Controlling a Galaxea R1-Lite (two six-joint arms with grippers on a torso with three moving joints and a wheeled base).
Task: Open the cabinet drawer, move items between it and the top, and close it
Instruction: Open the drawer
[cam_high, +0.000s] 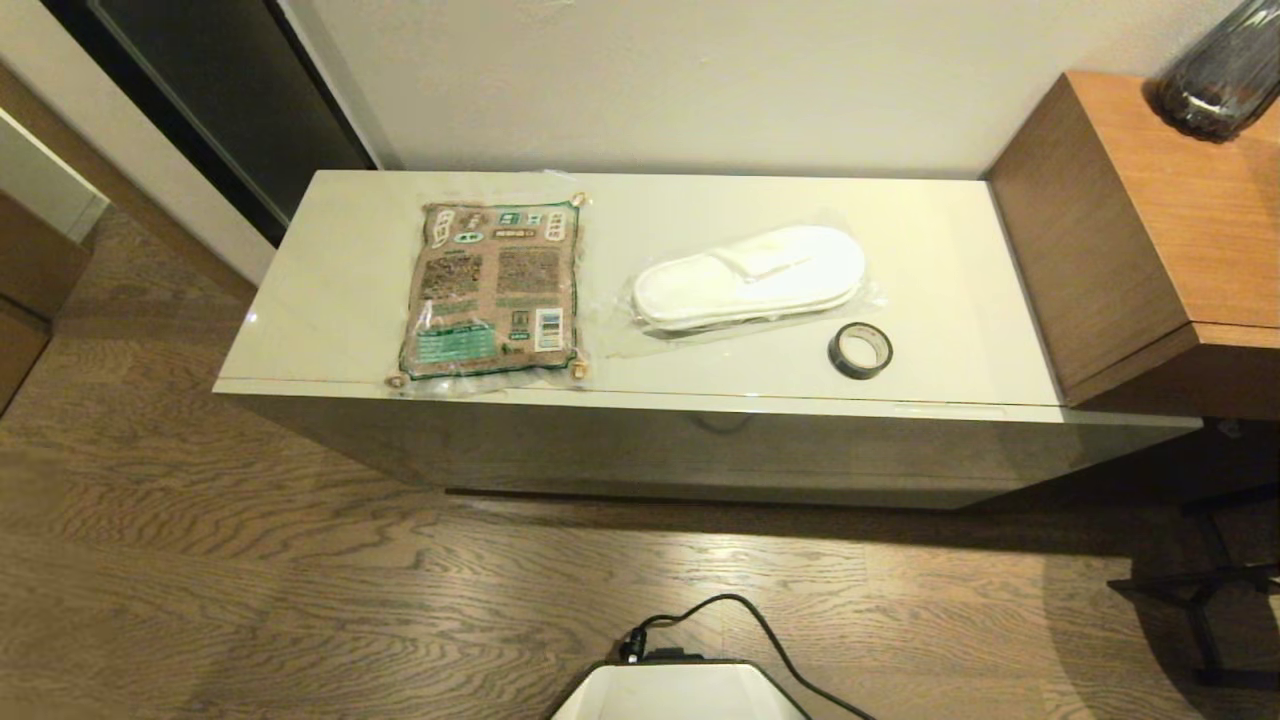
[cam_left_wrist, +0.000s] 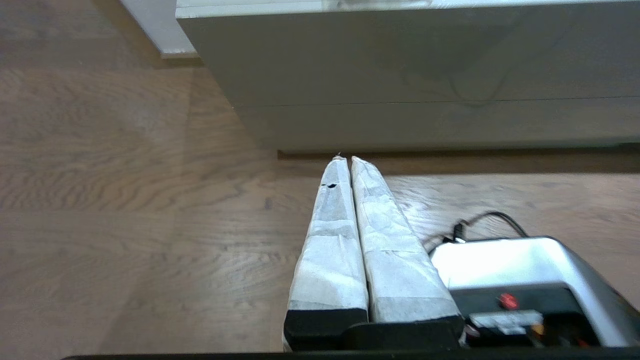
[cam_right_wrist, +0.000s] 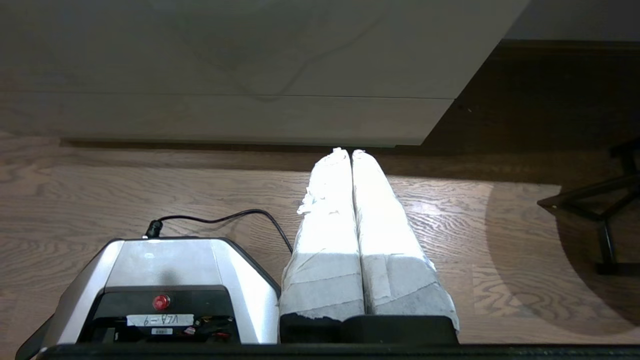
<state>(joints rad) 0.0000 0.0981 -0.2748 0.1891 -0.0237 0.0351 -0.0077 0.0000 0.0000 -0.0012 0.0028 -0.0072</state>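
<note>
Wooden plank floor (cam_high: 250, 560) underfoot, spreading across the whole lower half of the head view. Long low glossy off-white cabinet (cam_high: 700, 450) set against the pale wall, with a brown wooden side unit (cam_high: 1130, 230) butting its right end and rising higher; dark ribbed glass vase (cam_high: 1220, 70) on that unit's far corner. Cabinet drawer (cam_left_wrist: 425, 55) shut flush with the front, seam line running level below it in both wrist views. The top (cam_high: 330, 280) long, flat and reflective, carrying all three items. Flat brown-and-green printed packet (cam_high: 492, 290) toward the left half, lying flat, near edge close to the front lip. White slippers in clear plastic wrap (cam_high: 750, 278) right of the packet, just beside it, lying lengthwise. Small black tape roll (cam_high: 860, 350) lying flat, near the front edge, just beside the slippers' wrap on the right.

Robot base (cam_high: 680, 690) low at the bottom centre of the head view, black cable (cam_high: 760, 625) curling from it over the floor. Black metal stand legs (cam_high: 1210, 600) at far right on the floor.

Left gripper (cam_left_wrist: 345, 159) low over the floor in front of the cabinet's base, white-wrapped fingers (cam_left_wrist: 332, 235) pressed together, holding nothing. Right gripper (cam_right_wrist: 347, 150) likewise low before the cabinet near its right end, fingers (cam_right_wrist: 385, 220) closed tight against each other, empty.
</note>
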